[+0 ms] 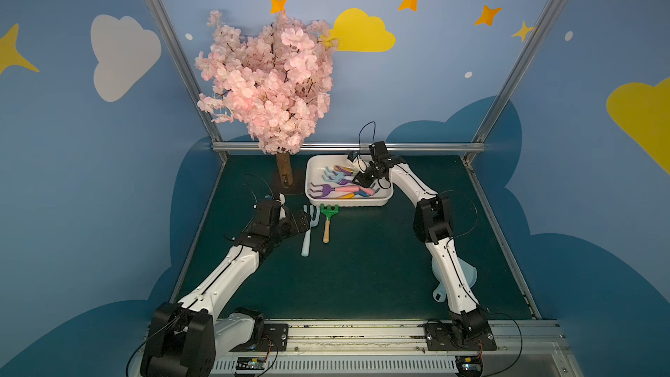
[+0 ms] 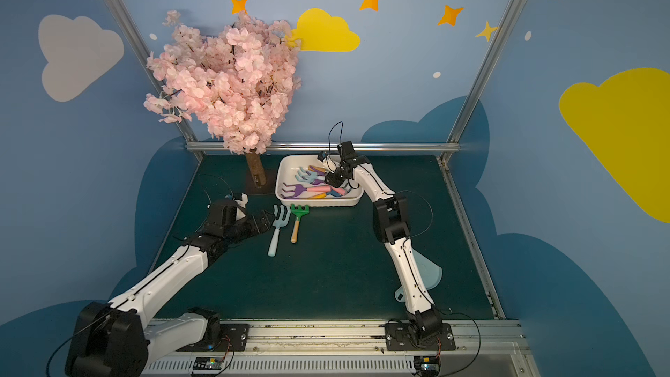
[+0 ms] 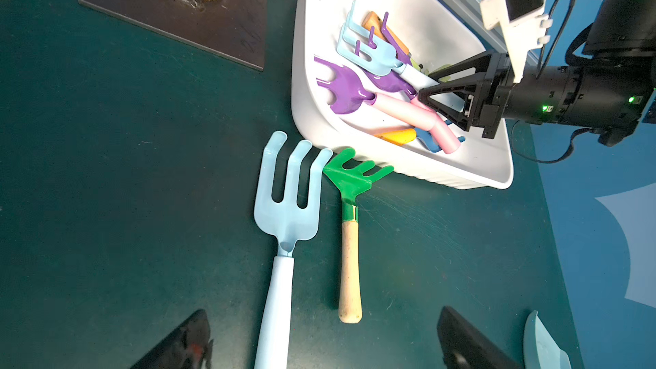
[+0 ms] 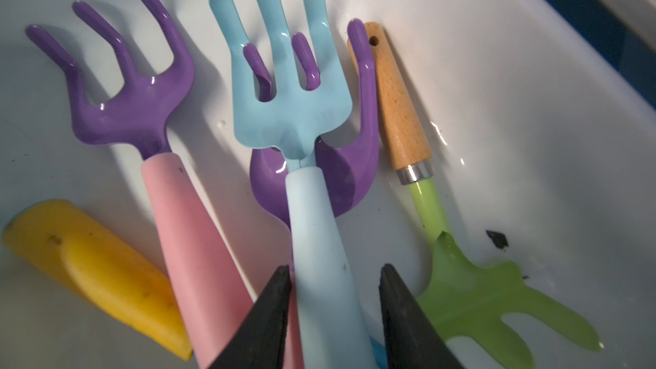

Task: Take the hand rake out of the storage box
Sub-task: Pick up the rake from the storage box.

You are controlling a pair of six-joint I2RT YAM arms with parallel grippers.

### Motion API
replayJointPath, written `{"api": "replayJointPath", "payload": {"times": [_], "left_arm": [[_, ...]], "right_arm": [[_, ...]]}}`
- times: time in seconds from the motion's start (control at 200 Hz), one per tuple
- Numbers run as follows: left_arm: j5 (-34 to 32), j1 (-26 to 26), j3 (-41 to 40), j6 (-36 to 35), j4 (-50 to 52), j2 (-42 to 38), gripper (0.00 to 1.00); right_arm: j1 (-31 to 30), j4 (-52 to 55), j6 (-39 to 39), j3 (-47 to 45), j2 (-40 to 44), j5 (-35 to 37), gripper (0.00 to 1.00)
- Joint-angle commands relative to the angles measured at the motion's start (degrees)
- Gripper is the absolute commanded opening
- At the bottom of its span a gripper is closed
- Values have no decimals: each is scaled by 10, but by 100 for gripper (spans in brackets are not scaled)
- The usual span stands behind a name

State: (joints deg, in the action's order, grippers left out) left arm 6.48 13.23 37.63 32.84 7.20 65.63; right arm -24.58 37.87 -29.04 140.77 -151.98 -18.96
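Storage box [image 1: 348,202]: white, under right jaws | left gripper [image 3: 323,314]: jaws spread wide, apart from box | right gripper [image 4: 333,278]: jaws half-spread astride rake handle, gap at one finger | hand rake [image 4: 291,111]: pale blue, inside box, handle between right jaws, lying on purple rake [image 4: 355,172]

In the box [image 1: 362,202] a pink handle [image 4: 198,243] and lime rake [image 4: 479,296] crowd the blue handle's [image 4: 326,260] sides; a tree [image 1: 268,81] stands beside the box, a fork [image 1: 307,237] and rake [image 1: 327,223] lie before it, the mat's [image 1: 362,277] middle is bare.
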Motion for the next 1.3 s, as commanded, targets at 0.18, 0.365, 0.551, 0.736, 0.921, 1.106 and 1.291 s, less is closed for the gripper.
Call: {"api": "replayJointPath", "payload": {"times": [0.18,0.365,0.551,0.736,0.921,1.106,1.291], "left_arm": [[4,-2,-7,3,1,-14,100],[6,-2,-7,5,1,-16,100],[6,-3,-11,8,-1,-18,100],[10,-3,-17,12,-10,-15,100],[15,-2,-19,13,-14,-14,100],[24,-2,-20,15,-23,-6,100],[56,2,-18,7,-68,17,100]], "right_arm": [[-7,12,-19,-8,30,8,23],[-14,-5,-35,-37,71,7,13],[-18,-44,-29,-105,135,-16,4],[-18,-96,20,-190,202,-45,0],[-17,-160,92,-273,260,-57,0],[-16,-246,202,-353,302,-31,0],[-18,-297,271,-412,345,0,0]]}}
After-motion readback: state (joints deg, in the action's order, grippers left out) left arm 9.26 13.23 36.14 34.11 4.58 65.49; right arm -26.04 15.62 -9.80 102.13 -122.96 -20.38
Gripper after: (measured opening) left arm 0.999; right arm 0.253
